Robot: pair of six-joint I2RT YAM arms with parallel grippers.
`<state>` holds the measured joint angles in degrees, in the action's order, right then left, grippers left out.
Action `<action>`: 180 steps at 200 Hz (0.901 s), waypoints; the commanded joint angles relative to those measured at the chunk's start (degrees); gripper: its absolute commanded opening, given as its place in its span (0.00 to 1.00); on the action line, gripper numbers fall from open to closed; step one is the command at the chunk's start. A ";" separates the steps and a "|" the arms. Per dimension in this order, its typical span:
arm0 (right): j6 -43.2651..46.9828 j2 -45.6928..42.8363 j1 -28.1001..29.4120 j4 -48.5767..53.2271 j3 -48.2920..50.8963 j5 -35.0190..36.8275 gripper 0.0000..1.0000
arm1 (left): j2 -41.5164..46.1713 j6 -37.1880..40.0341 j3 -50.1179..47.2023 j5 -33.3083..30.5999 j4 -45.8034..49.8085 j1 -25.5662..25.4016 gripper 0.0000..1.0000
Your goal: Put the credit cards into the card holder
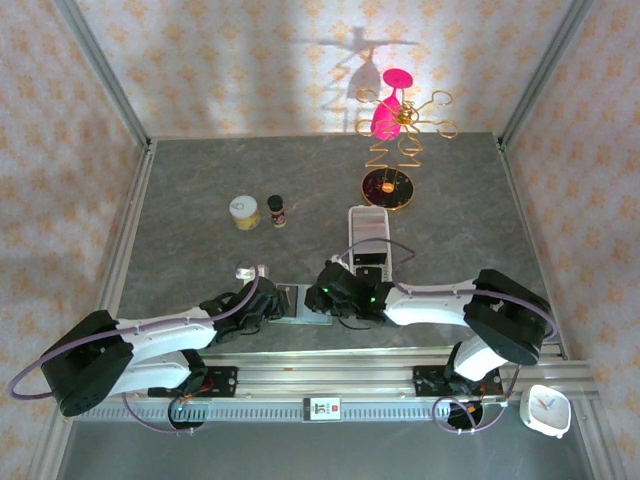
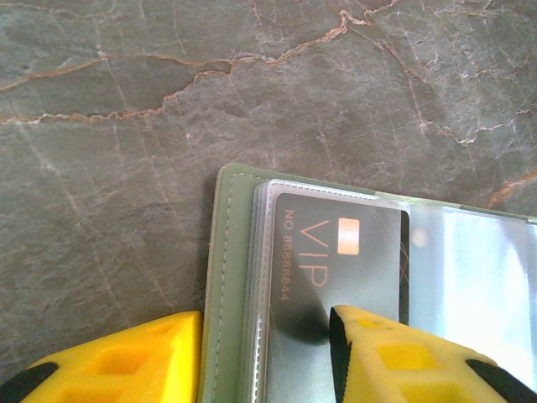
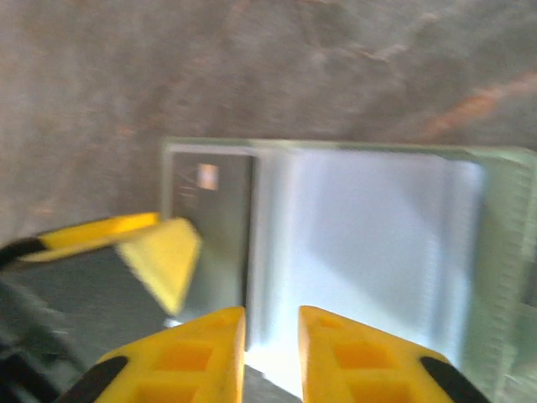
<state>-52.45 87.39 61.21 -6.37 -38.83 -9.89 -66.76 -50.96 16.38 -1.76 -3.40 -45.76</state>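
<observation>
Near table edge, centre: sage-green folding card holder [image 2: 220,277] lies open, flat.
Dark grey VIP credit card [image 2: 336,252] appears seated in its clear sleeve; one card judged in.
Left gripper [image 2: 267,336]: jaws apart, one finger on card, other beside holder's edge.
Right gripper [image 3: 271,327]: jaws slightly apart above holder's clear sleeves, nothing between them.
Other cards: cannot tell.
Farther back: long white perforated tray [image 1: 368,225].

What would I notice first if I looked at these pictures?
Probably the bright pink thing on the gold wire stand at the back right of the table. Then, near the front edge, the open green card holder with a dark VIP card lying in it.
</observation>
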 commanded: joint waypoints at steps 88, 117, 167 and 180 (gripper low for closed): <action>-0.94 7.07 0.63 -2.60 -1.11 -1.04 0.30 | -1.07 -2.78 -2.59 7.05 0.99 -1.09 0.45; -2.60 8.29 0.66 -8.31 -1.51 -3.05 0.30 | 0.63 -3.71 -2.84 3.42 3.18 -1.09 0.48; -4.32 9.53 0.66 -12.98 -2.17 -4.35 0.28 | 4.74 -8.02 -2.80 -3.37 8.41 -1.00 0.49; -4.41 9.40 0.66 -13.10 -2.39 -4.22 0.28 | 5.96 -8.78 -3.15 -4.08 8.63 -1.04 0.49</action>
<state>-55.51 96.07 61.36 -17.21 -39.88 -13.78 -62.46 -56.25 15.20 -3.03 -1.74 -46.15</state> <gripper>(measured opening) 0.281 0.487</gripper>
